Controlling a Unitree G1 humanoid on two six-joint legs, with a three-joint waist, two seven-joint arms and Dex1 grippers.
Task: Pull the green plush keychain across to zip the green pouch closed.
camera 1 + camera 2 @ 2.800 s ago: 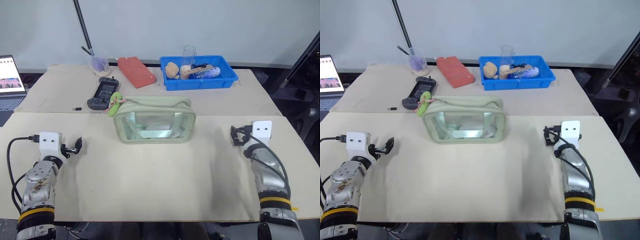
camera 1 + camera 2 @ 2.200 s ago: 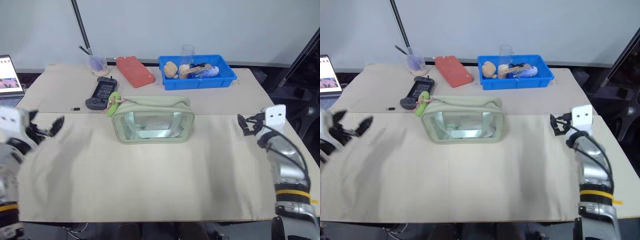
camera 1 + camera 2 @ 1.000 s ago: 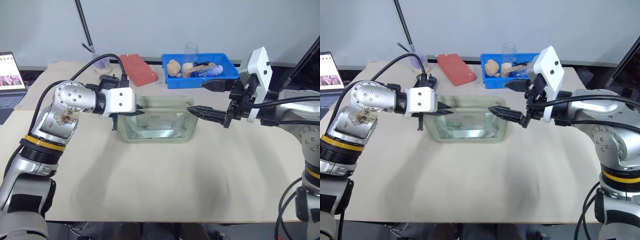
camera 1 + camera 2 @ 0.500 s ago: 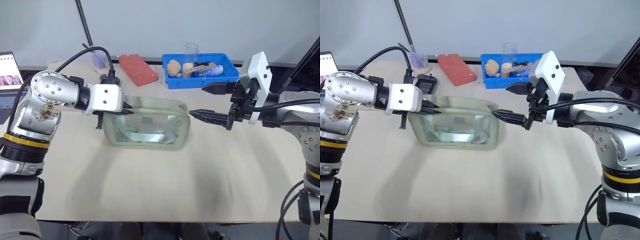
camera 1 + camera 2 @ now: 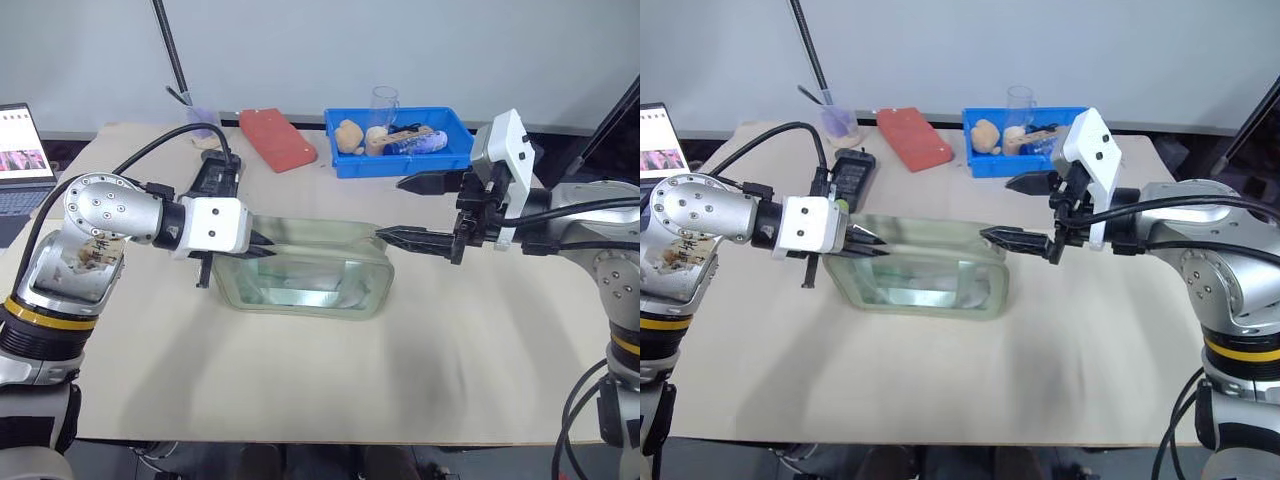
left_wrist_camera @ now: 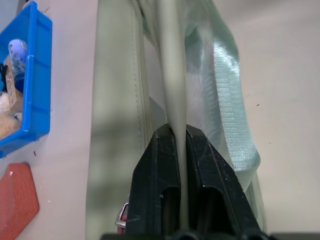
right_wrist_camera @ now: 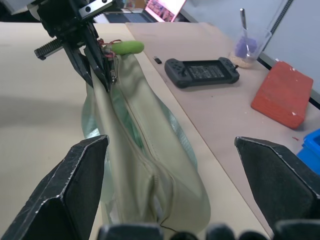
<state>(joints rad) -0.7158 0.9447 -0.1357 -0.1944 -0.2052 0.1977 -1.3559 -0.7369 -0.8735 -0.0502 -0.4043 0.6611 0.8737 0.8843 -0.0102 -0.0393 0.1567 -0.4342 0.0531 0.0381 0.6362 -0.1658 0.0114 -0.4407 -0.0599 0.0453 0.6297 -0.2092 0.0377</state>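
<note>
Left gripper [image 6: 173,145], two black fingers, is pinched on the pale strap-like fold running along the top of the rectangular sage-green fabric pouch with its clear plastic window [image 5: 300,275], at the pouch's left end. Right gripper [image 5: 408,212] hangs wide open at the pouch's right end, its lower finger level with the top seam, the upper one above it, holding nothing.

The pouch lies near the middle of the beige desk [image 5: 330,380], its long axis and its zipper running left to right between the two grippers. The small lime-green fuzzy plush keychain [image 7: 127,47] sticks out at the pouch's left end, just behind the left gripper's fingertips and well apart from the right gripper. So the pull has to travel from the left end toward the right one. The left arm is much the nearer, but its fingers are on the fabric, not on the plush ring. The zipper looks open along most of its length.

Compared with half a second ago, the pouch has slid toward the near edge of the desk and turned a little. The left gripper has drawn back with it, and its grip looks slightly looser than a second ago. The right gripper has kept its place and its spread.
</note>
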